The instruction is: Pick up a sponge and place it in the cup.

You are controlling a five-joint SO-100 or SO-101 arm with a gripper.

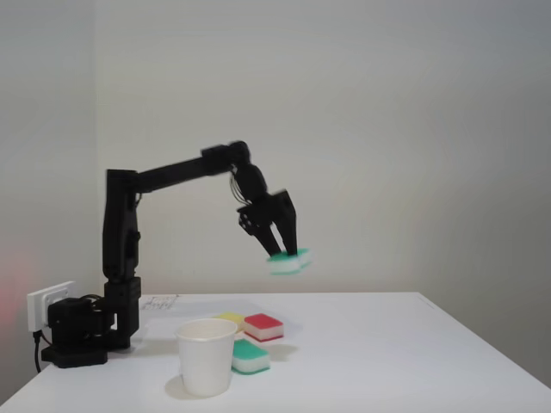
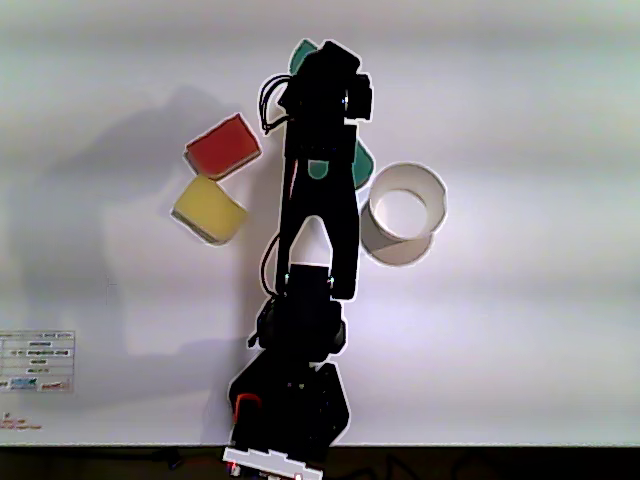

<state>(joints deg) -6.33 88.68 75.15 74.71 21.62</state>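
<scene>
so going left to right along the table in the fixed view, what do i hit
wall socket → arm base → cup → green sponge on the table → red sponge. The yellow sponge overlaps the cup and red one, so I leave it out.

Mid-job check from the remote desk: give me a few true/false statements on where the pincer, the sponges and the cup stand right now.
1. The pincer holds a teal-topped sponge in the air above the table. True.
2. The cup is lying on its side. False: it stands upright, its mouth open upward in the other view.
3. A sponge is already inside the cup. False: the cup's inside looks empty in the other view.
4. A second teal-topped sponge lies on the table right beside the cup. True.
5. The red-topped sponge is stacked on the yellow sponge. False: they lie side by side on the table.
</scene>
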